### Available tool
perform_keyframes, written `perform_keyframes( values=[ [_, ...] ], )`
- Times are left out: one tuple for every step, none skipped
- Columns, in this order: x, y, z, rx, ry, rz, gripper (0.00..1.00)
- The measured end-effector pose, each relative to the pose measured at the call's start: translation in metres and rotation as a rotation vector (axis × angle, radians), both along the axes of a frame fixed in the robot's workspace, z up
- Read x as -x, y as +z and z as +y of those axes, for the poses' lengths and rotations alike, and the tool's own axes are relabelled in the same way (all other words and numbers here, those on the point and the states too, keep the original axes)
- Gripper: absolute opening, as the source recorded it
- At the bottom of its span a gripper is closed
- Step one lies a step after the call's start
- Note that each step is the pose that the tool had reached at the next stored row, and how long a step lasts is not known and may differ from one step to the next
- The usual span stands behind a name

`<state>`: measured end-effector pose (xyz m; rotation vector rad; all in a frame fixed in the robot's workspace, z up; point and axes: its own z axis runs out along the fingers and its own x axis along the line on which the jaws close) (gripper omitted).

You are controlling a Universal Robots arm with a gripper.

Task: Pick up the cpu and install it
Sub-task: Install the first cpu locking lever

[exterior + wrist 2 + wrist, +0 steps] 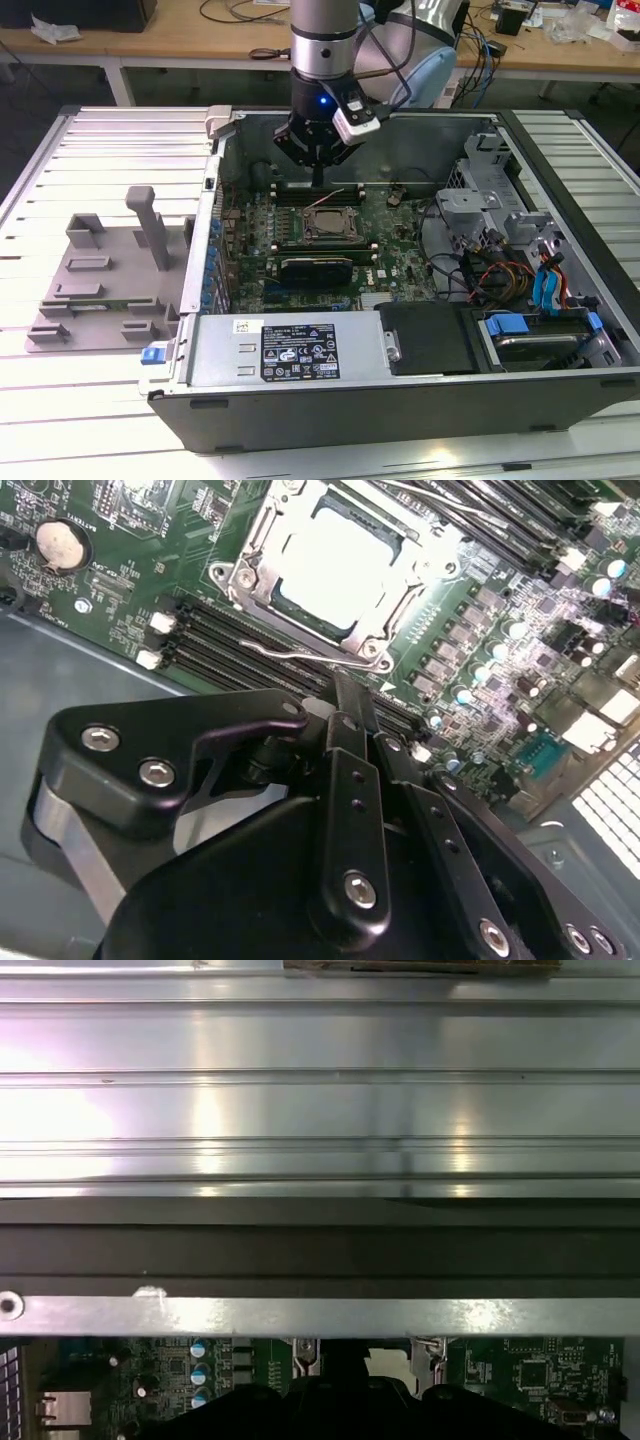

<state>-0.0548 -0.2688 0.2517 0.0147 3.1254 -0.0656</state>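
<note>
claw (345, 695): black, matte, fingers pressed together, holding nothing | cpu (335, 565): flat shiny silver square seated in metal socket frame (395, 600)

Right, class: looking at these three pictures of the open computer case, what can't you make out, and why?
- cpu top, second wrist view: washed out by glare.
- Whether it sits fully in the socket frame, exterior view: too small.
- motherboard, first wrist view: mostly behind the case wall.
- memory slots, second wrist view: partly covered by the gripper.

hand (318, 182) above motherboard (385, 262) | cpu (331, 226) seated in socket
</note>
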Motion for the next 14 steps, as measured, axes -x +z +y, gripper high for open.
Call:
perform_keyframes(
  values=[
    [-0.0003, -0.0015, 0.0, 0.0001, 0.0, 0.0005, 0.11],
    [-0.0006, -0.0032, 0.0, 0.0001, 0.0, 0.0009, 0.11],
    [-0.0008, -0.0053, 0.0, 0.0001, 0.0, 0.0012, 0.11],
    [-0.001, -0.0065, 0.0, 0.0, 0.0, 0.0013, 0.11],
    [-0.001, -0.0065, 0.0, 0.0001, 0.0, 0.0014, 0.11],
    [-0.001, -0.0065, 0.0, -0.0002, 0.0, 0.0015, 0.11],
    [-0.001, -0.0066, 0.0, -0.0006, 0.0, 0.0013, 0.11],
    [-0.0011, -0.0069, 0.0, -0.011, 0.0, 0.0013, 0.11],
    [-0.001, -0.0072, -0.0001, -0.0215, 0.0, 0.0013, 0.11],
    [-0.001, -0.0082, -0.0003, -0.026, 0.0, 0.0012, 0.11],
    [-0.001, -0.0111, -0.0018, -0.0314, 0.0, 0.0013, 0.11],
    [-0.001, -0.0141, -0.0025, -0.0318, 0.0, 0.0013, 0.11],
    [-0.0011, -0.018, -0.0027, -0.0319, 0.012, 0.0015, 0.11],
    [-0.0014, -0.0203, -0.0027, -0.0319, 0.043, 0.002, 0.11]
  ],
)
